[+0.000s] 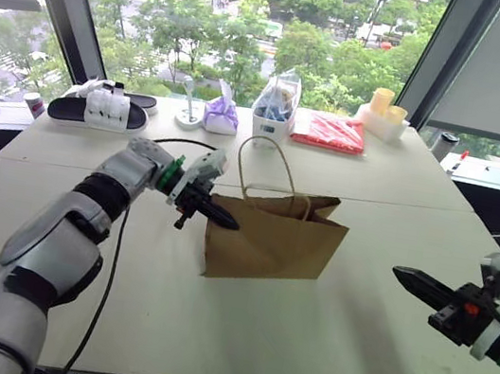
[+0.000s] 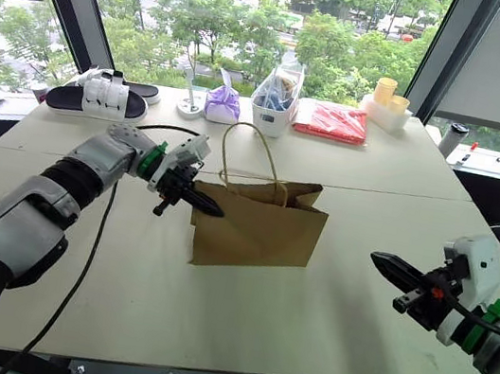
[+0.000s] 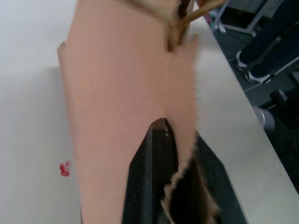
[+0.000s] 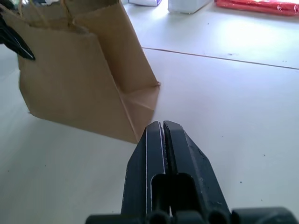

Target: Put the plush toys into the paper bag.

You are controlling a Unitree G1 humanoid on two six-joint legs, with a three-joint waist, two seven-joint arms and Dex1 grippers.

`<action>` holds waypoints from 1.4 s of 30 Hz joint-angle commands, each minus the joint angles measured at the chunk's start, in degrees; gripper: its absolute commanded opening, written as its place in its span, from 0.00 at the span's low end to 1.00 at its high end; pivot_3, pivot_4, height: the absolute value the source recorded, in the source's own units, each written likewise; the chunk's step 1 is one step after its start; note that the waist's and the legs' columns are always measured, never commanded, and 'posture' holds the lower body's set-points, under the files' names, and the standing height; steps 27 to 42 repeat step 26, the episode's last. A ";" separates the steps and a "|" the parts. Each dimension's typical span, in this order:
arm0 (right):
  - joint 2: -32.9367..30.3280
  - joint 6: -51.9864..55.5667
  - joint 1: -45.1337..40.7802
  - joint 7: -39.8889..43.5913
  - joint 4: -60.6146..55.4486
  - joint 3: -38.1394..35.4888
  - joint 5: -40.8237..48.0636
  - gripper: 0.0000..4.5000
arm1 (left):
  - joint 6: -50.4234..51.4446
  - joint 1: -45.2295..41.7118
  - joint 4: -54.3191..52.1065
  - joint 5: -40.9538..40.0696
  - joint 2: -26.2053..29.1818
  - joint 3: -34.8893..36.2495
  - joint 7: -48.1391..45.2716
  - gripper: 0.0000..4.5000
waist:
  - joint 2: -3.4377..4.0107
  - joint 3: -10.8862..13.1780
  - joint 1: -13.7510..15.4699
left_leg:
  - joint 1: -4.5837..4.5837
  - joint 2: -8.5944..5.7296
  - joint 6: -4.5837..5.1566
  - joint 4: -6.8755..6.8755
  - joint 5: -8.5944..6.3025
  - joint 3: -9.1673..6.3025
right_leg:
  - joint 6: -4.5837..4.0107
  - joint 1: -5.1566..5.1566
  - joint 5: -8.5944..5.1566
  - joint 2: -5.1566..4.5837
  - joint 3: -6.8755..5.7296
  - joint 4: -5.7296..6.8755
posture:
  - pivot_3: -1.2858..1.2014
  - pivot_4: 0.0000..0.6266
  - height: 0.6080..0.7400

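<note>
Brown paper bag (image 1: pixel 272 239): stood upright mid-table (image 1: pixel 321 338), mouth open.
Left gripper (image 1: pixel 222 217): bag's top edge pinched between fingers.
Right gripper (image 2: pixel 389 264): fingers pressed together, well apart from bag.
Surroundings: purple pouch (image 1: pixel 221 115), slippers (image 1: pixel 102 107), red packet (image 1: pixel 329 131) ranged along far edge.

Inside of the paper bag (image 1: pixel 271 234) hidden; left claw (image 3: pixel 180 154) tips partly behind its torn rim.
</note>
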 commanded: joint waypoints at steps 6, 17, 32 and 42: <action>-0.56 -2.43 -1.27 -1.95 -1.17 2.45 1.38 0.00 | -4.03 -2.20 3.53 2.00 3.19 -0.54 -0.25 0.97 | 0.00 0.00 -0.17 | -0.19 -0.01 0.17 0.41 -0.10 0.01 | 0.13 -0.01 0.08 0.00 0.01 0.06 | 0.52 0.24 1.00; -6.80 -10.31 -12.92 7.49 7.16 25.69 -9.51 0.00 | 10.64 14.58 -22.55 -1.99 18.62 17.41 3.43 0.99 | 0.04 0.01 -1.60 | -0.21 0.04 0.18 0.33 -0.11 -0.01 | 0.15 -0.11 0.07 0.00 0.01 0.08 | 0.52 0.24 1.00; -8.94 -16.51 -24.50 17.79 18.08 35.82 -16.92 0.00 | 31.80 48.73 -70.54 -15.23 21.84 42.21 29.58 0.99 | 0.04 0.02 -0.66 | -0.25 0.09 0.17 0.40 -0.11 -0.07 | 0.14 -0.09 0.08 -0.10 0.03 0.04 | 0.52 0.24 1.00; -8.94 -16.51 -24.50 17.79 18.08 35.82 -16.92 0.00 | 31.80 48.73 -70.54 -15.23 21.84 42.21 29.58 0.99 | 0.04 0.02 -0.66 | -0.25 0.09 0.17 0.40 -0.11 -0.07 | 0.14 -0.09 0.08 -0.10 0.03 0.04 | 0.52 0.24 1.00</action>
